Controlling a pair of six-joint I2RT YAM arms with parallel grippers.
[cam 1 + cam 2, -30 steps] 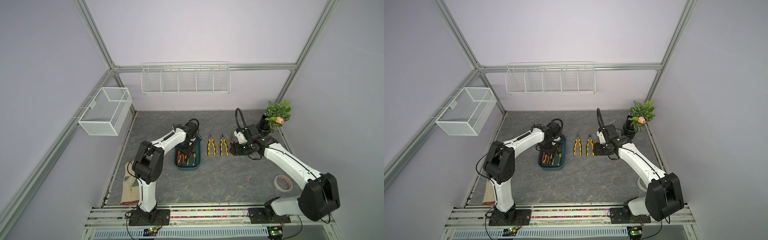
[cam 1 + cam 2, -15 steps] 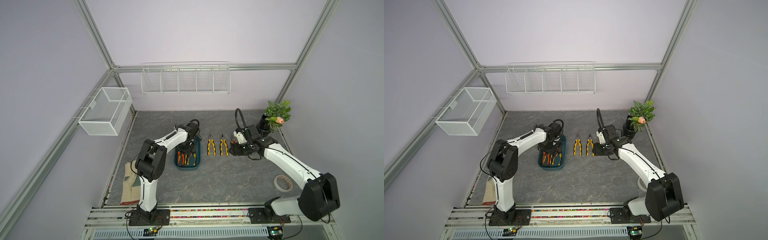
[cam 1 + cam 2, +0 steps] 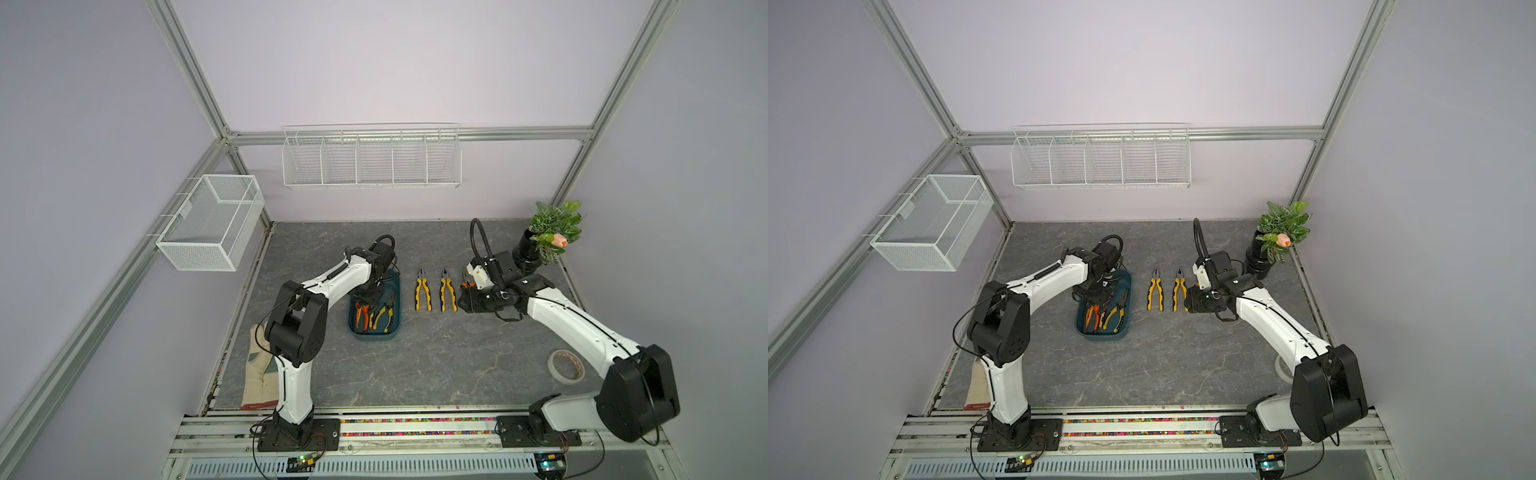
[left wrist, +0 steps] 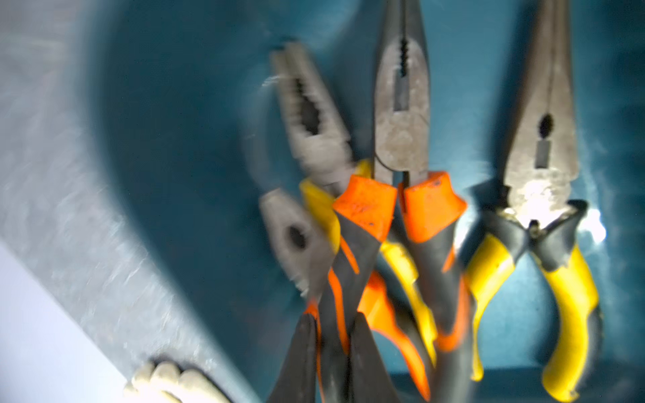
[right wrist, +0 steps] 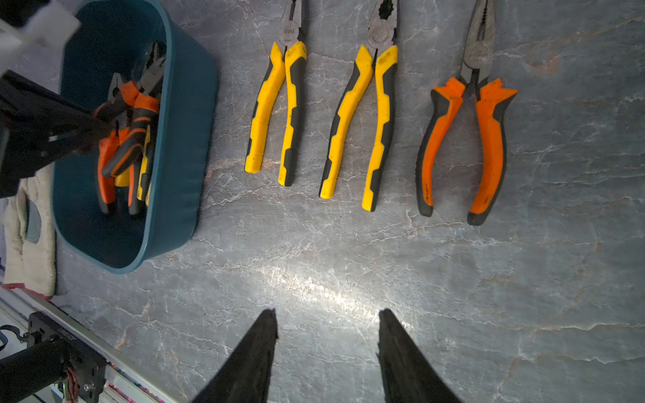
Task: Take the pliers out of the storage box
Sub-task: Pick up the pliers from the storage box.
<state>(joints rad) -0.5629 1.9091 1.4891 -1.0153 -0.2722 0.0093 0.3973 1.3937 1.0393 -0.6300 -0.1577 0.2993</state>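
Roughly mid-tabletop [image 3: 415, 374], the storage box [image 3: 374, 337] holds four heaped pliers [image 4: 544, 174]; three removed pliers [image 5: 383, 122] lie in a neat row beside it, toward the right edge. The left gripper [image 4: 335, 349] is clamped on the topmost orange-handled pliers [image 4: 366, 206], likely the freest; the right gripper [image 5: 328, 335] hangs spread, empty.

Pale lilac walls [image 3: 374, 62] in an aluminium frame [image 3: 519, 134] close around me; white wire baskets [image 3: 371, 166] hang above my grey marbled surface [image 3: 415, 365].
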